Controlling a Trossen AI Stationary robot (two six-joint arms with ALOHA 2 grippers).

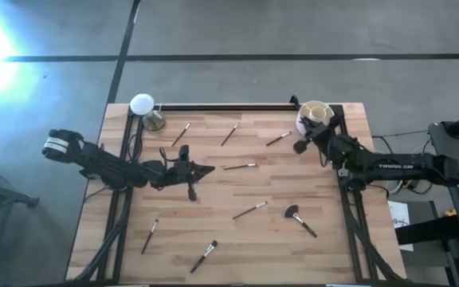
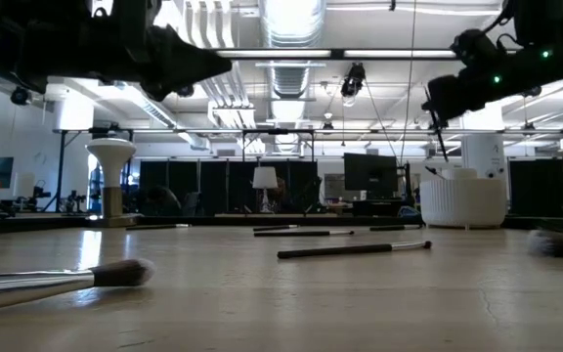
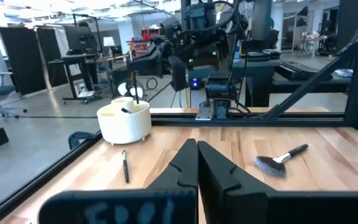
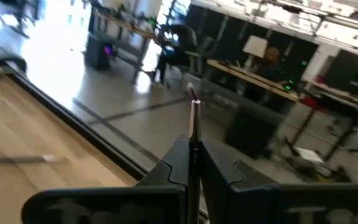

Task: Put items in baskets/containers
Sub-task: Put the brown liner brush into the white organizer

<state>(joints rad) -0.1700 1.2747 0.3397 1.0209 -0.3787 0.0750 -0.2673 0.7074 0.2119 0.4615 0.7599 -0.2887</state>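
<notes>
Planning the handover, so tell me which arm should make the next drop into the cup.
Right. The right gripper is shut on a brush and hangs by the cup at the table's far right corner. The left gripper is shut, holds nothing, and sits mid-table.

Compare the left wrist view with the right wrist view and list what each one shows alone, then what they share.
Only the left wrist view shows the round cream-white divided cup, the wide fluffy-headed brush lying on the table, a thin dark brush near the cup, and the left gripper shut and empty.

Only the right wrist view shows a seated person at a desk.

Both show the pale wooden tabletop and the right gripper shut on a thin brush.
</notes>
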